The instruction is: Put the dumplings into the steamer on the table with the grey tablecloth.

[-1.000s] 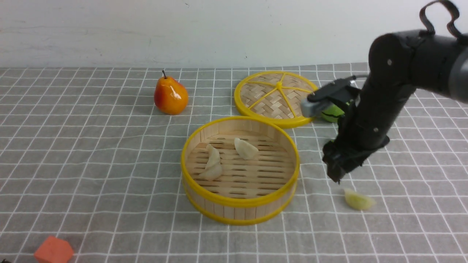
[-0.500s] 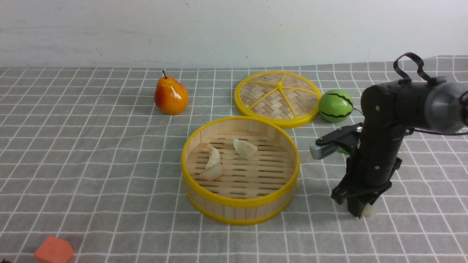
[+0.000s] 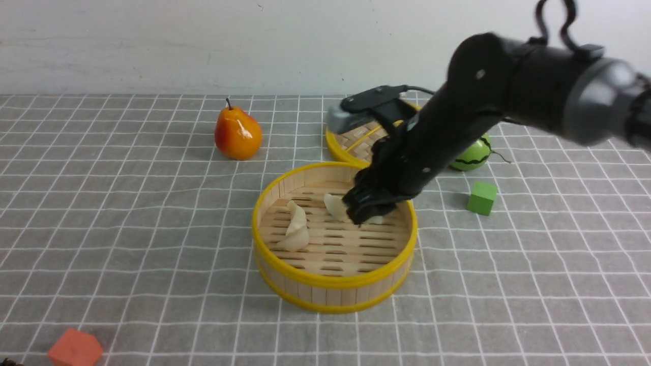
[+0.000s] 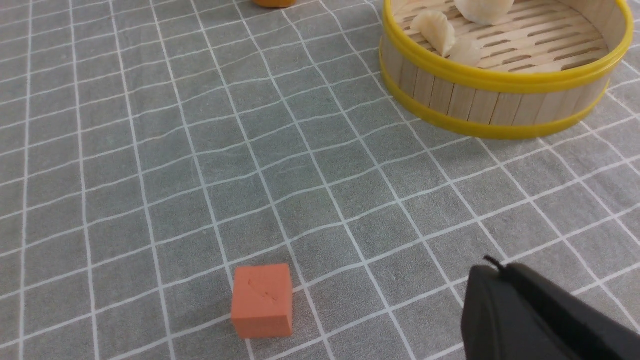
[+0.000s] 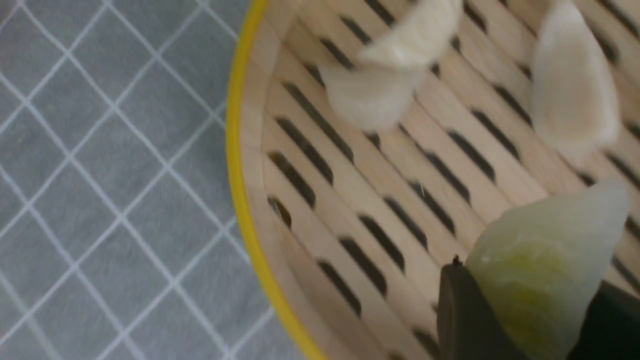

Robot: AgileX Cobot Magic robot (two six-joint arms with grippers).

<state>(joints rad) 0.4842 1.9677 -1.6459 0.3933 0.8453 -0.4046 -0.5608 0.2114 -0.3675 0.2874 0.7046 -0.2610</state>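
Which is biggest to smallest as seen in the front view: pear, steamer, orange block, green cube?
1. Bamboo steamer
2. Pear
3. Orange block, cut off by the frame's edge and probably nearer the camera
4. Green cube

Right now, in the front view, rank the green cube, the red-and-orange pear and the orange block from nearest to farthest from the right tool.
1. Green cube: nearest, to the right of the right tool.
2. Red-and-orange pear: farther off, to the left, beyond the steamer.
3. Orange block: farthest, at the near left.
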